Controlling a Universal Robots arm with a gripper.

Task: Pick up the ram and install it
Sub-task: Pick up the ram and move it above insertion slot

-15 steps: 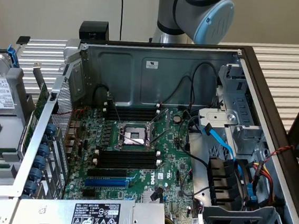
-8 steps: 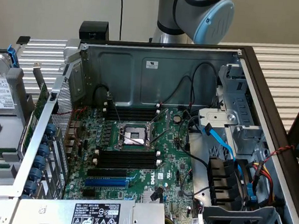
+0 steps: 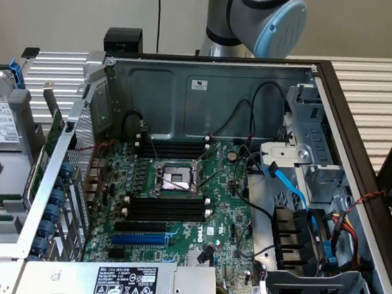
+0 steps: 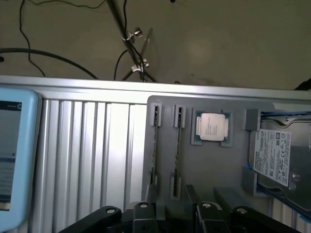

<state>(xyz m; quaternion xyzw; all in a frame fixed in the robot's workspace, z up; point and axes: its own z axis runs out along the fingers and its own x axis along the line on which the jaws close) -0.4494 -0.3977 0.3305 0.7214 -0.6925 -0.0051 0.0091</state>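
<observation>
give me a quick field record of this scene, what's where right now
to install: two thin green ram sticks, on edge in grey plastic parts tray
gripper: open, nearest those sticks, holding nothing
also in tray: square silver processor chip, white-labelled hard drive
slots: black memory slots on green motherboard look empty

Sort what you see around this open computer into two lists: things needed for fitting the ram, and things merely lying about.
Needed for the job:
ram sticks, standing on edge
black memory slots
gripper, open

Just lying about:
processor chip
hard drive
blue expansion slot
blue cables
</observation>
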